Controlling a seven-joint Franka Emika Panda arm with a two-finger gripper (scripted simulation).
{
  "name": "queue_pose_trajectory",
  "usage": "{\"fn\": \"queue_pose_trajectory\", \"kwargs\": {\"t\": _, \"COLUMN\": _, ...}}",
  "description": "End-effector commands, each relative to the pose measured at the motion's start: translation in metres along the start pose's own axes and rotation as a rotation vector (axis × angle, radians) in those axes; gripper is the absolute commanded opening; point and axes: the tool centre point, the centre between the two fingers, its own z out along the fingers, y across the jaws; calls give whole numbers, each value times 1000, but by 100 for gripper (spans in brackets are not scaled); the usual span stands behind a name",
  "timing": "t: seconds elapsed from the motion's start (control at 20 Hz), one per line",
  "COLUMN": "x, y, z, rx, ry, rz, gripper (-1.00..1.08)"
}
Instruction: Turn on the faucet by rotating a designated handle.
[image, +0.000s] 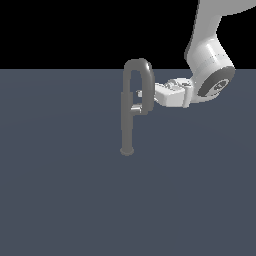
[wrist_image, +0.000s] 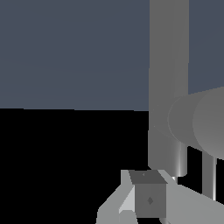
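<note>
The faucet (image: 127, 125) stands upright on a small round base, and its gooseneck spout (image: 145, 75) curves down on the exterior view's right. The handle (image: 136, 107) is a short light-grey bar jutting from the pipe at mid-height, under the spout's end. My gripper (image: 142, 94) reaches in level from the exterior view's right, with its tips at the spout just above the handle. In the wrist view the grey pipe (wrist_image: 168, 65) is very close, with a thick grey cylinder (wrist_image: 201, 124) crossing it. Both fingers show there. The jaw gap is hidden.
The faucet stands on a flat blue-grey floor (image: 60, 200). My white arm (image: 207, 55) comes down from the upper right of the exterior view. Nothing else shows.
</note>
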Motion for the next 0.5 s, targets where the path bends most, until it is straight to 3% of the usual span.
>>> {"fn": "queue_pose_trajectory", "kwargs": {"t": 0.0, "x": 0, "y": 0, "z": 0, "rx": 2, "ry": -2, "rz": 0, "gripper": -100}}
{"fn": "queue_pose_trajectory", "kwargs": {"t": 0.45, "x": -10, "y": 17, "z": 0, "rx": 2, "ry": -2, "rz": 0, "gripper": -100}}
